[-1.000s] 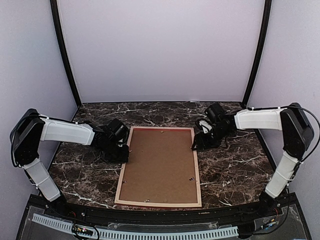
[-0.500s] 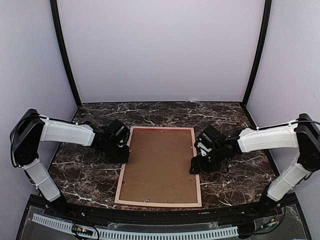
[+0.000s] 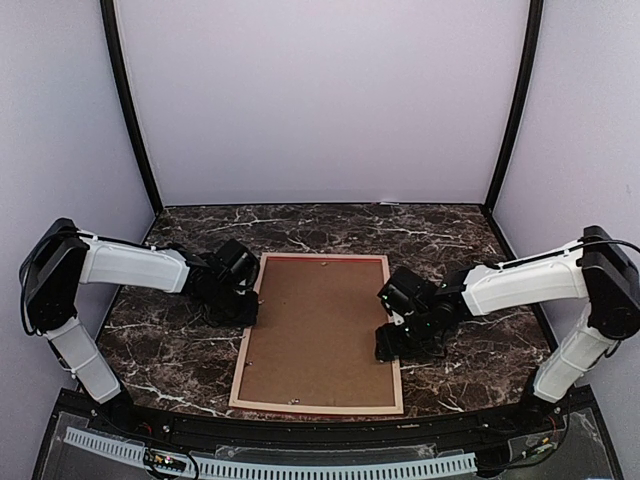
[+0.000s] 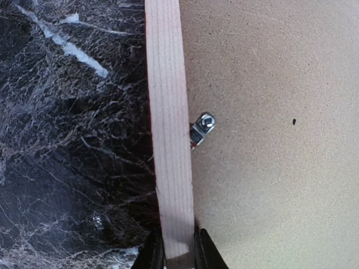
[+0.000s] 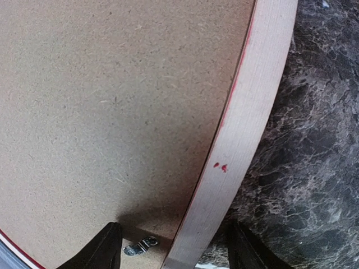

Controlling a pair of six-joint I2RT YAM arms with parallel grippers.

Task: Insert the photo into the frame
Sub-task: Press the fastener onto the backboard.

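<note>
- On the marble table [image 3: 160,340], the pale-backed picture frame [image 3: 316,407] lies face down; photo unseen.
- Left gripper [image 4: 178,253] pinches its rail; right gripper [image 5: 175,246] straddles the other, agape, empty.
- I'd close squarely before lifting.

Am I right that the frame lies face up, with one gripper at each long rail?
Not quite: the frame lies face down, pale wood back and brown backing board upward, as the top external view shows. The left gripper and right gripper are indeed at its long rails.

Left arm [image 3: 130,265], jaws pinched (right arm [image 3: 520,285], wide).
</note>
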